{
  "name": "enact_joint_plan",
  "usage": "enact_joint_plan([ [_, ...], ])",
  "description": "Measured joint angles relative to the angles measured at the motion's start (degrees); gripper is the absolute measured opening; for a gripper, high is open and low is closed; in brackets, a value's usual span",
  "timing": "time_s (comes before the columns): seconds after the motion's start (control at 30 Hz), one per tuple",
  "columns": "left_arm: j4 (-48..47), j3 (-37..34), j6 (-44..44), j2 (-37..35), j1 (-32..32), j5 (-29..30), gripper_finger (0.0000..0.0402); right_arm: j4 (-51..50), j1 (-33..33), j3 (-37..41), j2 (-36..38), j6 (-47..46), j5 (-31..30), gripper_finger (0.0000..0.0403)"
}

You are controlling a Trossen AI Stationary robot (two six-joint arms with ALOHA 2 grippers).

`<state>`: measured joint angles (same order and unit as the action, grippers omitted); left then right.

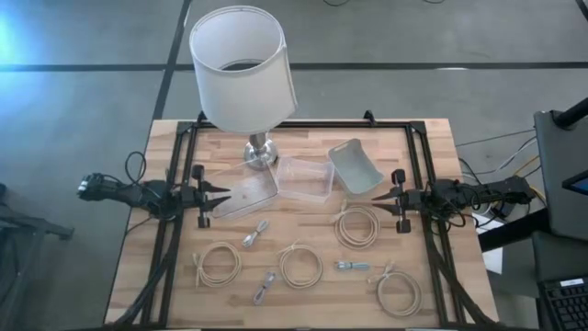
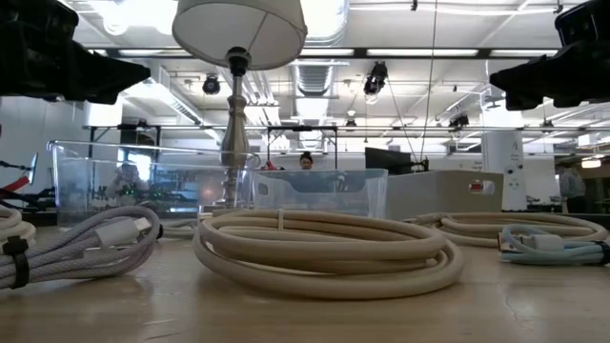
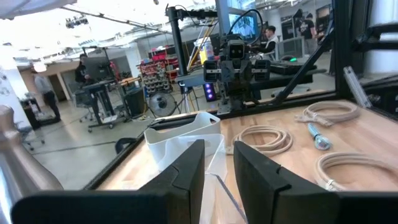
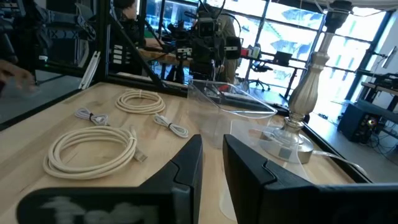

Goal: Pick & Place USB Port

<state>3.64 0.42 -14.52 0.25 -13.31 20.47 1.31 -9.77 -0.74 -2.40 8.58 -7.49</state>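
Several short bundled USB cables lie on the wooden table: two grey ones [image 1: 255,233] [image 1: 265,287] and one with a blue end [image 1: 352,266]. Cream cable coils [image 1: 218,264] [image 1: 300,265] [image 1: 356,224] lie flat around them. My left gripper [image 1: 219,196] hovers level at the table's left edge, its fingers [image 3: 186,177] a narrow gap apart with nothing between them. My right gripper [image 1: 379,197] hovers level at the right edge, also slightly open and empty [image 4: 212,168]. Both point toward the table's middle, well clear of the cables.
A tall lamp [image 1: 243,69] stands at the far middle on its metal base [image 1: 260,152]. Beside it sit a clear box [image 1: 304,177], a clear tray [image 1: 243,196] and a grey-white bin [image 1: 355,165]. A black frame [image 1: 423,165] rims the table.
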Motion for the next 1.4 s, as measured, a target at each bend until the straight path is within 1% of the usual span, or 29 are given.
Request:
enact_joint_plan([
  [0.07, -0.11, -0.01, -0.89, 0.02, -0.01, 0.23, 0.0090, -0.01, 0.00, 0.00, 0.01, 0.00, 0.00, 0.0059],
  [0.2, -0.18, 0.01, 0.31, 0.22, 0.01, 0.46, 0.0090, 0.73, 0.03, 0.01, -0.01, 1.68, 0.01, 0.0059],
  [0.37, -0.24, -0.01, 0.76, 0.37, 0.01, 0.53, 0.0090, 6.14, -0.08, 0.01, 0.01, -9.40, 0.39, 0.0059],
  [0.47, -0.42, -0.01, 1.00, 0.37, -0.01, 0.55, 0.0090, 10.30, -0.08, 0.01, -0.01, -10.45, 0.05, 0.0059],
  [0.6, -0.42, -0.01, 1.43, 0.37, 0.00, 0.55, 0.0090, 15.47, -0.08, 0.01, 0.01, -1.48, 0.02, 0.0059],
  [0.7, -0.20, 0.00, 1.69, 0.37, 0.01, 0.56, 0.0090, 16.50, -0.08, 0.01, -0.01, 6.14, 0.00, 0.0059],
  [0.77, -0.15, 0.00, 2.17, 0.37, 0.01, 0.55, 0.0090, 16.62, -0.08, 0.01, -0.01, 9.34, 0.02, 0.0059],
  [1.0, 1.84, -0.01, 7.26, 0.39, 0.00, 0.50, 0.0090, 17.82, -0.05, 0.01, 0.01, 11.44, 0.00, 0.0059],
  [1.1, 2.86, -0.01, 9.15, 0.70, 0.00, 0.26, 0.0090, 18.06, -0.03, 0.01, -0.01, 14.07, -0.11, 0.0059],
  [1.23, 3.37, -0.01, 13.06, 1.10, 0.01, -0.32, 0.0090, 21.28, -0.03, 0.01, 0.01, 17.37, -0.26, 0.0059],
  [1.33, 6.47, 0.19, 13.20, 1.73, 0.01, -0.59, 0.0090, 22.13, -0.03, 0.01, 0.01, 18.48, -2.29, 0.0059],
  [1.4, 5.91, 1.41, 12.72, 2.58, 0.01, -1.03, 0.0096, 22.13, -0.03, 0.01, -0.03, 18.21, -4.07, 0.0059],
])
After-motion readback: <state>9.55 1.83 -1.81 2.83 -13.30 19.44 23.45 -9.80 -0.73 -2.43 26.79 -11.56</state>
